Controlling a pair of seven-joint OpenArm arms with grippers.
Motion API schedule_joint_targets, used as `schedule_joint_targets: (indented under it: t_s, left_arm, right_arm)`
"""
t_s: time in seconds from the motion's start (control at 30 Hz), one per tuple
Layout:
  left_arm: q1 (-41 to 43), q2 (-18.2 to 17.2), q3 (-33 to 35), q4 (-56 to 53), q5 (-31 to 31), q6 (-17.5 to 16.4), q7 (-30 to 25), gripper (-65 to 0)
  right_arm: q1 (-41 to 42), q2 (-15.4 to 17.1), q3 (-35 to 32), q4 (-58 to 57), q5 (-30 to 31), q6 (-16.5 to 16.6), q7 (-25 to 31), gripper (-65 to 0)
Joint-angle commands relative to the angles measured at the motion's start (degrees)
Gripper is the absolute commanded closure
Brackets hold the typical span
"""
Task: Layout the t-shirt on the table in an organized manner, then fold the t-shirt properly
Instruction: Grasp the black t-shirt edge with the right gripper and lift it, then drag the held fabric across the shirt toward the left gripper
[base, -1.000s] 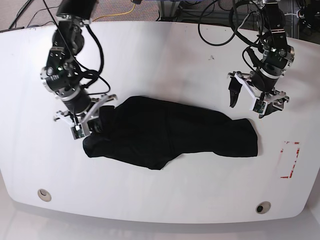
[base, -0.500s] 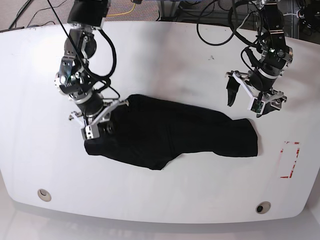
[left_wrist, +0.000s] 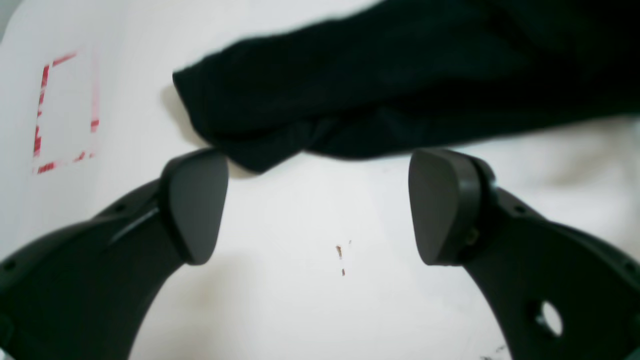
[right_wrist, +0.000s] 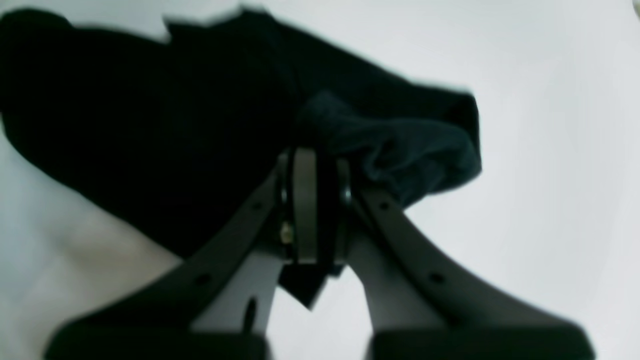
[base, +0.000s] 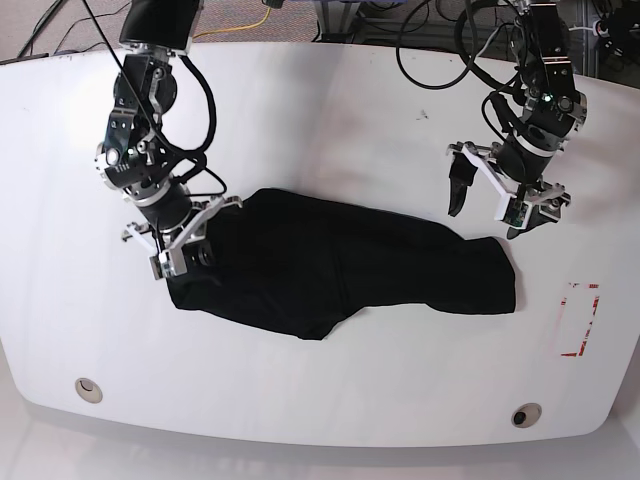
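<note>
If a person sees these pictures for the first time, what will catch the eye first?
First, the black t-shirt, lying crumpled across the middle of the white table. Then the right gripper, shut on the shirt's edge at the base view's left, and the left gripper, open above the table near the other end.

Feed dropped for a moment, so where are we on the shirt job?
Early. Nothing looks done: the t-shirt lies bunched in a long heap on the table. In hand: the right gripper is shut on cloth at one end; the left gripper hangs open near the other end. Spreading and folding remain.
</note>
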Motion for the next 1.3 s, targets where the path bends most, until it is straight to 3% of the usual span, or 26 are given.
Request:
schedule_joint_targets:
  t_s: [0.0, 0.4, 0.73, 1.07, 1.27]
  left_arm:
    - [-0.3, -0.5, 0.0, 1.3, -1.3, 0.3, -1.3, -53.8]
    - [-1.2, 0.6, 0.8, -2.7, -0.3, 0.7, -2.8, -48.1]
    - [-5.2, 2.1, 0.3, -10.6, 0.2, 1.1, -3.8, -52.6]
    - [-4.3, 1.6, 0.8, -8.0, 0.2, 0.7, -3.5, -52.4]
    - [-3.1, 1.7, 0.4, -6.1, 0.2, 0.6, -2.9, -52.6]
  right_arm:
    - [1.6, 0.0, 0.0, 0.6, -0.1, 0.2, 1.2, 0.0]
    - [4.5, -3.2, -1.6, -1.5, -1.7, 0.2, 1.4, 0.0]
    - [5.9, -7.3, -12.3, -2.7, -4.0, 0.1, 1.3, 0.0]
    - [9.5, -9.5, -25.9, -2.0, -19.1, 0.7, 0.7, 0.0]
    - [11.2, -9.8, -32.2, -3.2, -21.7, 0.8, 0.3, -1.1]
